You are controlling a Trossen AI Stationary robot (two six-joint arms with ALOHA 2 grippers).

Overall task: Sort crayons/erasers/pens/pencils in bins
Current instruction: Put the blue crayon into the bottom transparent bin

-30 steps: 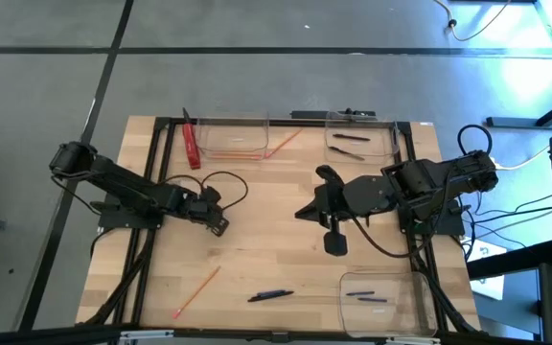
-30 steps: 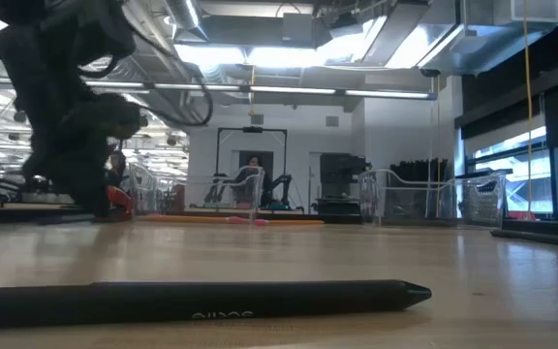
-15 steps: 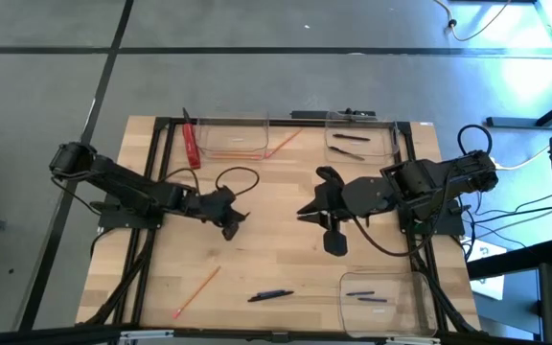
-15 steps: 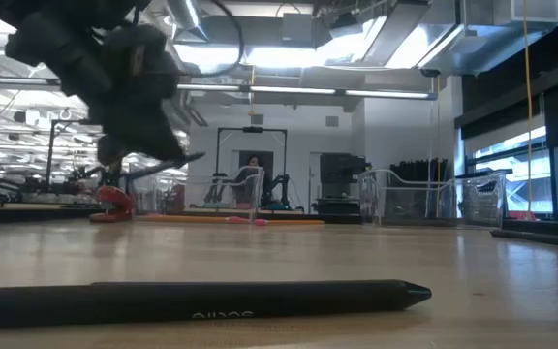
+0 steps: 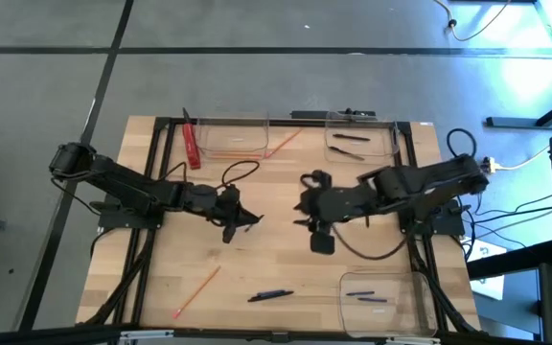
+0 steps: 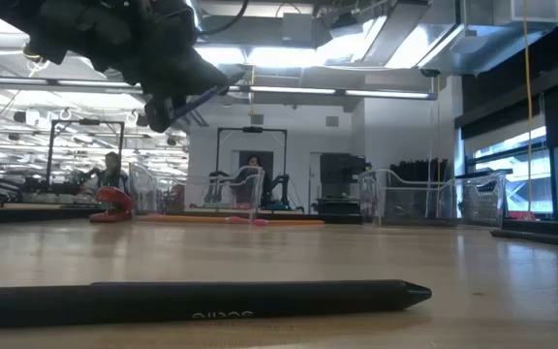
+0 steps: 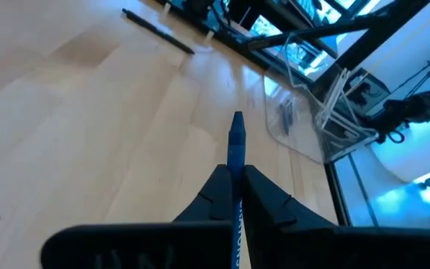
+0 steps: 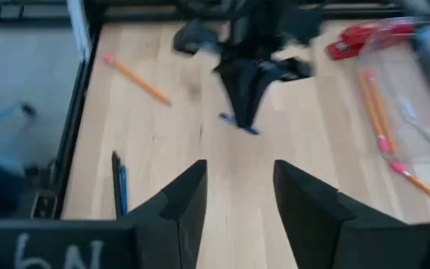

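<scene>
My left gripper [image 5: 235,218] hangs over the middle of the table, shut on a blue pen [image 7: 236,146] whose pointed tip sticks out from the fingertips toward my right gripper [image 5: 302,201]. The right gripper faces it from the right, open, with nothing between its fingers [image 8: 185,202]. Three clear bins stand on the table: a far middle one [image 5: 220,150] with pencils, a far right one [image 5: 387,144] with pens, and a near right one [image 5: 420,287] with pens. A loose pencil [image 5: 197,290] and a dark pen [image 5: 269,295] lie near the front edge. My left gripper pinches the pen's shaft [image 7: 235,170] between its two fingers, which lie across the pen. The tip end [image 7: 237,123] juts out to one side of the fingertips. The pen is lifted clear of the table, roughly level and pointing toward the table's right [image 6: 206,95].
A flat red bar [image 5: 192,144] lies beside the far middle bin, and a pencil [image 5: 286,141] lies on the table by that bin's right side. A black frame [image 5: 161,172] runs along the table's edges. Bare wood lies between the two grippers and the front edge.
My left gripper has risen from the tabletop with the blue pen and moved toward the table's right, the pen now clear of the wood. My right gripper has come down a little.
</scene>
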